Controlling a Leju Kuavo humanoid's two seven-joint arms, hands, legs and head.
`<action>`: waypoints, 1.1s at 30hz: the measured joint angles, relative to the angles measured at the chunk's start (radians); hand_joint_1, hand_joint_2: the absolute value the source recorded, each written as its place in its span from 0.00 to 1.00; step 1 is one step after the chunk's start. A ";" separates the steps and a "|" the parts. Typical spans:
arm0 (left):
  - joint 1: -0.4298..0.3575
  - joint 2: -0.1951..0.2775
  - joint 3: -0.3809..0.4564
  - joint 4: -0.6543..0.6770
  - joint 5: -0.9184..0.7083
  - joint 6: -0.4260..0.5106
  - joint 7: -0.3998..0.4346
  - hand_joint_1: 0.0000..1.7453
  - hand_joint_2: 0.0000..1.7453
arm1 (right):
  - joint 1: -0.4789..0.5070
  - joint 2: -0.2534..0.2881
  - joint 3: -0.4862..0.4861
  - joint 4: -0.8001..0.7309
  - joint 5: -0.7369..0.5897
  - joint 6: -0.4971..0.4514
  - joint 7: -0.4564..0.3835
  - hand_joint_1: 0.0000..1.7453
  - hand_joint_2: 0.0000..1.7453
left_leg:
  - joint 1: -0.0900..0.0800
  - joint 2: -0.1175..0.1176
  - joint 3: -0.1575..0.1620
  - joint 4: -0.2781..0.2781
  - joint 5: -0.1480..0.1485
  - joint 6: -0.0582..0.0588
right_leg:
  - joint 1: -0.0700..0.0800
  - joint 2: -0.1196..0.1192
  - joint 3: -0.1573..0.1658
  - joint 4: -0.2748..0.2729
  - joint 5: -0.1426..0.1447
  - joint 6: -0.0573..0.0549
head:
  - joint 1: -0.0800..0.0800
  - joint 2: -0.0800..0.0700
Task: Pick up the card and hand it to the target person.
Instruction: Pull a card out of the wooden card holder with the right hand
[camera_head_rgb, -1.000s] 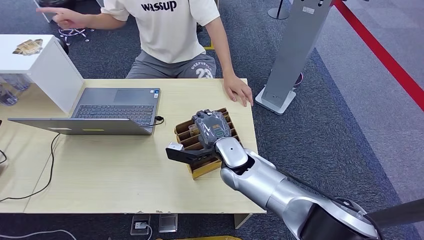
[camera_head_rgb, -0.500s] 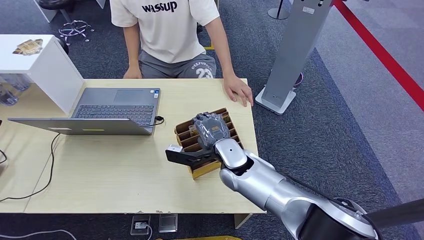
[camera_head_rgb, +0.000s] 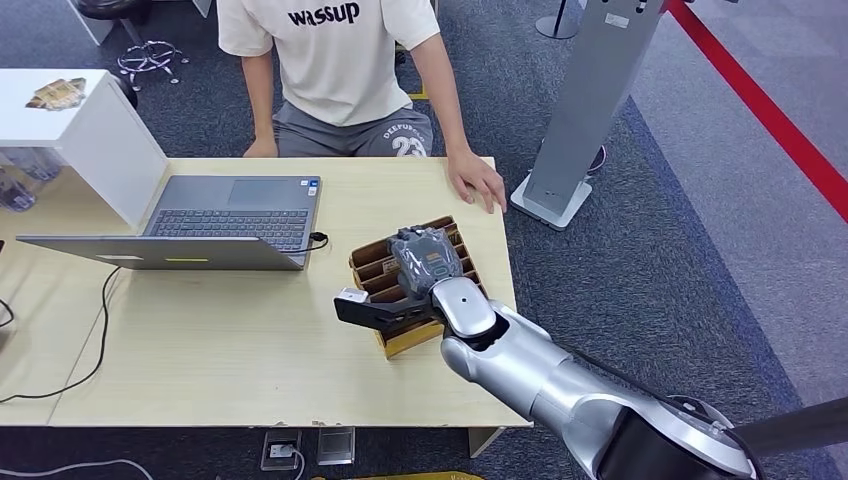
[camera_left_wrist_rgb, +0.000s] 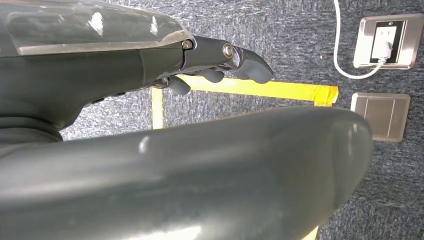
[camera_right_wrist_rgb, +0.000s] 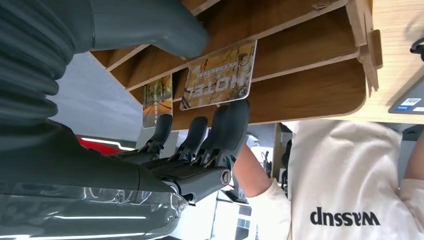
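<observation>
Vs a second ago: the person (camera_head_rgb: 335, 60) at top centre has pulled the outstretched arm back from the upper left; that hand now sits at the far tabletop edge by the laptop. Their other hand (camera_head_rgb: 478, 185) stays flat on the tabletop (camera_head_rgb: 230, 350) near its far right corner. Our right hand (camera_head_rgb: 425, 258) has barely shifted, still over the card holder.

Card holder (camera_head_rgb: 400, 335): slotted wooden box, centre of the head view, just right of the laptop (camera_head_rgb: 200, 225). In the right wrist view we see two printed cards standing in its slots: a larger card (camera_right_wrist_rgb: 220, 75) with "HOTEL" lettering and a smaller card (camera_right_wrist_rgb: 156, 100) beside it.

Right hand: fingers (camera_right_wrist_rgb: 227, 125) are held over the holder's edge with tips at the edge of the larger card, thumb on the opposite side. We can't tell whether the card is pinched.

Left hand (camera_left_wrist_rgb: 220, 62): hanging over the carpet, fingers loosely extended, holding nothing.

White box (camera_head_rgb: 75, 125) sits at the upper left of the tabletop.
</observation>
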 joint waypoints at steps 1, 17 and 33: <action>0.000 0.000 0.000 0.000 0.000 0.000 0.000 0.00 0.00 | 0.000 0.000 0.000 0.001 0.000 0.000 0.000 0.47 1.00 | 0.000 0.000 0.000 0.000 0.000 0.000 | 0.000 0.000 0.000 0.000 0.000 0.000 | 0.000 0.000; -0.001 0.000 0.000 0.000 0.000 0.000 0.000 0.00 0.00 | 0.000 0.000 0.000 0.004 0.000 -0.001 -0.002 0.58 1.00 | 0.000 0.000 0.000 0.000 0.000 0.000 | 0.000 0.000 0.000 0.000 0.000 0.000 | 0.000 0.000; 0.001 0.000 0.000 0.000 0.008 0.000 0.000 0.00 0.00 | -0.003 0.009 0.001 0.004 -0.001 -0.002 -0.016 0.78 1.00 | 0.000 0.000 0.000 0.000 0.000 0.000 | 0.000 0.000 0.000 0.000 0.000 0.000 | 0.000 0.000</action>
